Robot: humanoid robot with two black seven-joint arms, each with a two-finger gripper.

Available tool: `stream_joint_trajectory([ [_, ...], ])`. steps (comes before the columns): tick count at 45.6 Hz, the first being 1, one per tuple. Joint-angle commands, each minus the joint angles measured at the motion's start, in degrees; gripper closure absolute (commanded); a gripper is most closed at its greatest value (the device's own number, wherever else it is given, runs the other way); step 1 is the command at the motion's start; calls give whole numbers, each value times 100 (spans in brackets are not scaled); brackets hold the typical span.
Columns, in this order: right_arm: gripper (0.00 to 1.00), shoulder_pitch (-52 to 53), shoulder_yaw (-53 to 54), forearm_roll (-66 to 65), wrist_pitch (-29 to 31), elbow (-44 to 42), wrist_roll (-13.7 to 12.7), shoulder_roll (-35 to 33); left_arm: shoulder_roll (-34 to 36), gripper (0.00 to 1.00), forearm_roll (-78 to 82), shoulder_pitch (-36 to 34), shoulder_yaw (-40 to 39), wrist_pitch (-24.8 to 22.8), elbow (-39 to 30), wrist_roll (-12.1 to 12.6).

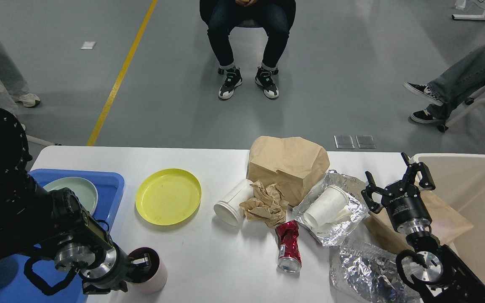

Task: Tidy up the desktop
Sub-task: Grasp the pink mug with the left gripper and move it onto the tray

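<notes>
On the desk point(192, 252), a tray point(112, 181) lies at left, a plate point(168, 196) just right of it, a bag point(286, 164) behind two cups point(234, 202) point(326, 206), a bin point(478, 189) at right.

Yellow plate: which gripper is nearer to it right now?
Left. The left gripper sits just below and left of the yellow plate, at a dark-rimmed cup. The right gripper is far across the desktop, beside the beige bin.

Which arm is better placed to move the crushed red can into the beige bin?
Right, probably. The right gripper hangs open beside the beige bin, nearer the crushed red can. The left gripper is at a cup near the blue tray.
</notes>
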Motion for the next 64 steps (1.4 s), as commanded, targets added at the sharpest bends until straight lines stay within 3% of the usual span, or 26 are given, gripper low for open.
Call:
stream_joint_trajectory([
  [1,0,-2,0,0,6,0,0,0,-3,100,130,48,-53,30,1,58],
  [12,0,-2,0,0,6,0,0,0,58,100,420,5,-44,39,10,-65],
  [18,0,-2,0,0,-2,0,0,0,207,100,491,-241,17,-250,-95,-127],
  [32,0,6,0,0,6,0,0,0,586,100,904,-2815,781,-2403,-868,-144],
  [41,0,-2,0,0,-2,0,0,0,551,100,921,-4801,1309,-3678,-1062,-180],
  [46,0,-2,0,0,6,0,0,0,550,100,1088,-5567,1459,-4293,-1062,-180],
  [54,0,6,0,0,-2,0,0,0,630,100,1325,-5577,1608,-4409,-1045,-293],
  [60,0,-2,0,0,-2,0,0,0,1103,100,2088,-5007,1758,-4312,-826,-838],
  [64,0,-2,0,0,6,0,0,0,1508,100,2713,-4383,1705,-4215,-439,-1067],
])
